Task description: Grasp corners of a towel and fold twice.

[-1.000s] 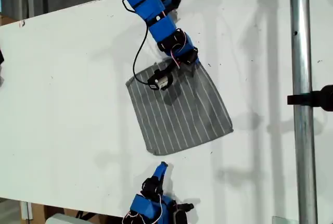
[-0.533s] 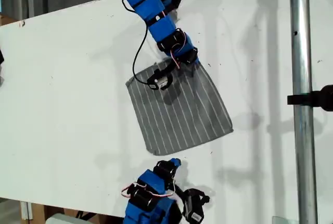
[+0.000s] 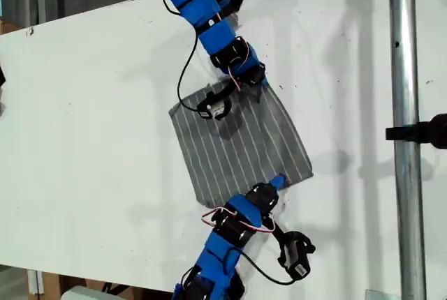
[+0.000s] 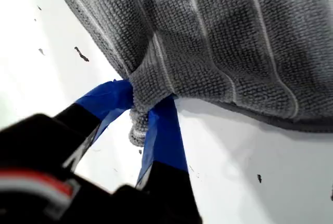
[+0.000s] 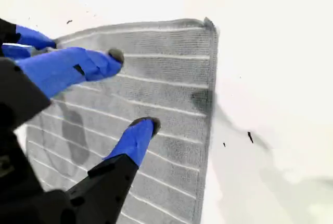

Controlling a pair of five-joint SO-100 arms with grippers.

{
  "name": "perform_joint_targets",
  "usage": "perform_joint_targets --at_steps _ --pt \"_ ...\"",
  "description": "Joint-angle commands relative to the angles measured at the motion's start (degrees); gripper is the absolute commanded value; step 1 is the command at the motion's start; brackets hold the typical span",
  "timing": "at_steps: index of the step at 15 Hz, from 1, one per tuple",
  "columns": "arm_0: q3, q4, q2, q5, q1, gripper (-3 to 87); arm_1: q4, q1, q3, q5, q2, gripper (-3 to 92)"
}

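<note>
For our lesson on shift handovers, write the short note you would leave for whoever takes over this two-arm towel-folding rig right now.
My first gripper: shut on a bunched corner of the grey cloth towel with thin white stripes; this is the arm at the top of the exterior view.
My second gripper: open, jaws apart above the towel near its edge, gripping nothing; it is the arm at the bottom of the exterior view.
The towel lies spread on the white table, unfolded.
Done: one corner grasped.
Left: grasp a second corner with my second gripper, then make both folds.
</note>
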Motion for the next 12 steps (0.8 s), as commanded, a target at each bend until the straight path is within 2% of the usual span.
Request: perform_joint_targets --at_steps 1,5,12 --pt "-4.7 -0.7 -1.0 2.6 1.7 41.6 -1.1 0.4 0.1 0.5 1.1 -0.1" --pt "-4.9 -2.0 -5.1 5.4 2.1 41.0 -1.1 0.3 0.2 0.5 1.3 -0.1" --pt "-9.1 -6.0 -19.4 1.9 0.9 37.6 -1.4 0.4 0.2 0.5 1.4 -0.1"
